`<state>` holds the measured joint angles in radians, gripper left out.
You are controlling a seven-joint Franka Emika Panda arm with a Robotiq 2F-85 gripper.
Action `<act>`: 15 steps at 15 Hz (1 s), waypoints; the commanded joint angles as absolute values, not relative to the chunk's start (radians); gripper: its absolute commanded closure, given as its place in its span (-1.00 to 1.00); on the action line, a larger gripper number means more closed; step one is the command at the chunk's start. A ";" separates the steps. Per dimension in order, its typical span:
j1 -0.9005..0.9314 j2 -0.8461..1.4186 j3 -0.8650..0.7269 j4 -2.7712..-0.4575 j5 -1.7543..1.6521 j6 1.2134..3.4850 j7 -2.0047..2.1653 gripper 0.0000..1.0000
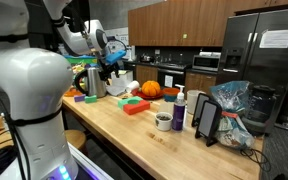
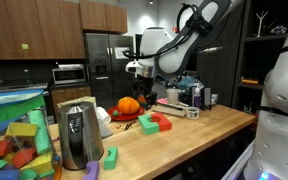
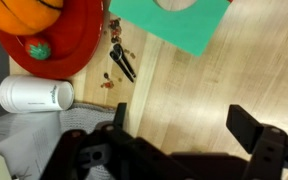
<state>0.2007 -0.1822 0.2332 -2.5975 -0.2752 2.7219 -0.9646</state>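
Observation:
In the wrist view my gripper (image 3: pixel 184 120) is open, its two black fingers (image 3: pixel 249 128) spread wide over bare wooden countertop (image 3: pixel 184 85) with nothing between them. Just beyond the fingertips lies a green block (image 3: pixel 179 25) with a round hole. An orange pumpkin (image 3: pixel 34 12) sits on a red plate (image 3: pixel 79 45) to the far left, with a white cylinder (image 3: pixel 34 95) below it. A small black item (image 3: pixel 122 62) lies on the wood beside the plate. In both exterior views the gripper (image 1: pixel 112 62) (image 2: pixel 146 90) hovers above the counter near the pumpkin (image 1: pixel 151 89) (image 2: pixel 129 104).
A steel kettle (image 1: pixel 94 80) (image 2: pixel 77 135) stands on the counter, and a red and green block (image 1: pixel 134 105) (image 2: pixel 152 122) lies nearby. A mug (image 1: pixel 163 121), a dark bottle (image 1: pixel 179 108), a black stand (image 1: pixel 206 120) and a plastic bag (image 1: pixel 231 105) crowd one end. Colourful toy blocks (image 2: pixel 14 140) pile at the other.

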 commanded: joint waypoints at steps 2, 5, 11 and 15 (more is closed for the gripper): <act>0.213 -0.318 0.144 -2.685 -0.233 2.722 -0.956 -1.00; 0.217 -0.376 0.076 -2.726 -0.194 2.733 -0.969 -1.00; 0.184 -0.445 -0.009 -2.772 -0.186 2.742 -0.923 -1.00; 0.168 -0.444 -0.045 -2.794 -0.187 2.788 -0.887 -1.00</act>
